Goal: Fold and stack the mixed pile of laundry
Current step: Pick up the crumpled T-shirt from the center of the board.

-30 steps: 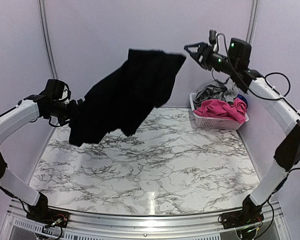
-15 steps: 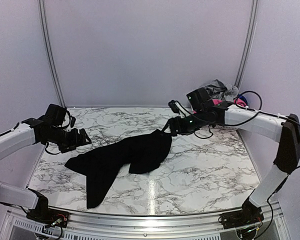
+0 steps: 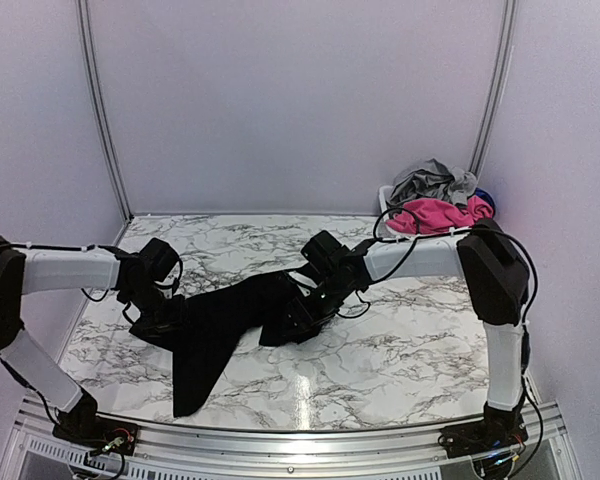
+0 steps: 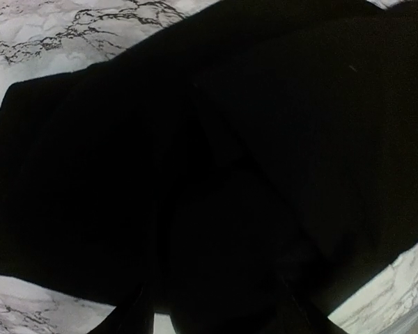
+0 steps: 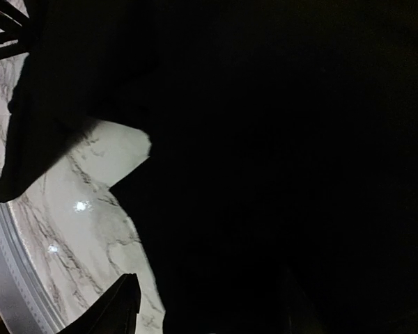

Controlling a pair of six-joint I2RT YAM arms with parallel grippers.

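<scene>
The large black cloth [image 3: 230, 320] lies spread on the marble table, one long tail reaching toward the front edge. My left gripper [image 3: 163, 318] is down on its left end, and my right gripper [image 3: 298, 318] is down on its right part. In the left wrist view the cloth [image 4: 230, 139] fills the frame and the left gripper [image 4: 212, 313] stands open over it. In the right wrist view the right gripper [image 5: 209, 306] is also open over the cloth [image 5: 279, 139]. The bright pink piece [image 3: 435, 214], grey trousers [image 3: 435, 180] and dark blue piece [image 3: 486, 200] sit in the basket.
The white lattice basket [image 3: 384, 198] stands at the back right corner, partly behind my right arm. Bare marble table [image 3: 410, 350] shows right of and in front of the cloth. Pale walls close the back and sides; a metal rail runs along the near edge.
The black cloth went from hanging in the air between both grippers to lying on the table. Both grippers have since moved down and inward onto it.
</scene>
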